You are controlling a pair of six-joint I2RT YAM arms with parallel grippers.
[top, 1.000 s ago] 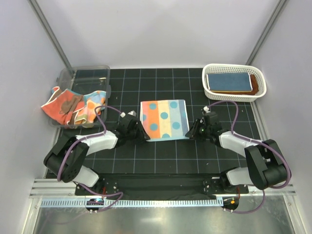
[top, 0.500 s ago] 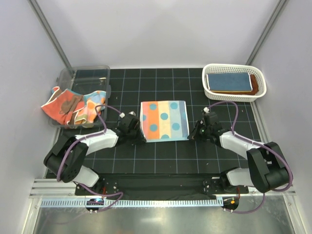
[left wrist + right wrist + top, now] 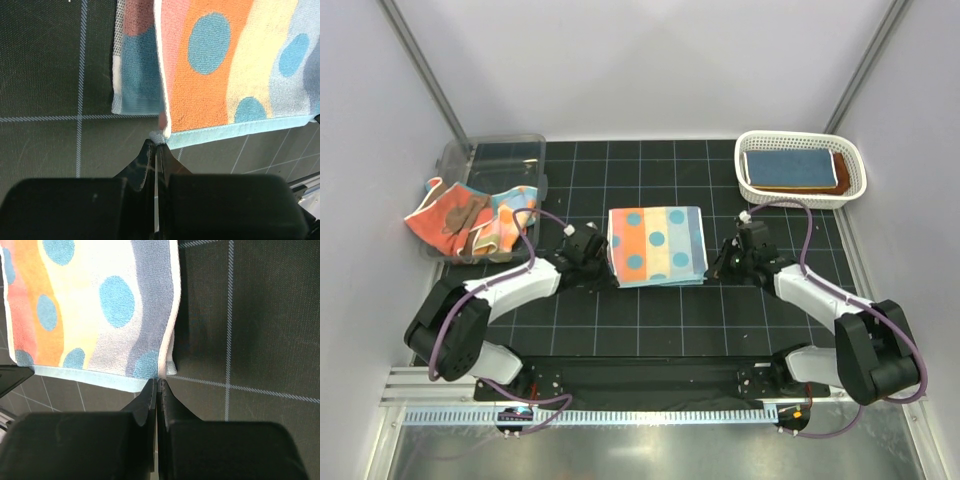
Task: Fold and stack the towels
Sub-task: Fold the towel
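Note:
A light-blue and orange polka-dotted towel [image 3: 656,245] lies folded on the black mat in the middle. My left gripper [image 3: 159,140] is shut on its near left corner, and the edge there is pulled up so the underside shows. My right gripper [image 3: 159,382] is shut on the near right corner. In the top view the left gripper [image 3: 604,263] and right gripper [image 3: 716,264] flank the towel's near edge. A coral-red towel with a brown bear [image 3: 452,220] hangs over the clear bin. Folded blue and rust-brown towels [image 3: 788,168] lie in the white basket.
The clear plastic bin [image 3: 500,155] stands at the far left and the white lattice basket [image 3: 850,190] at the far right. Black gridded mat [image 3: 650,320] lies between the towel and the arm bases. Grey walls close in both sides.
Both grippers have shut on the polka-dotted towel's near corners. Both have risen slightly, and the near edge has bunched a little.

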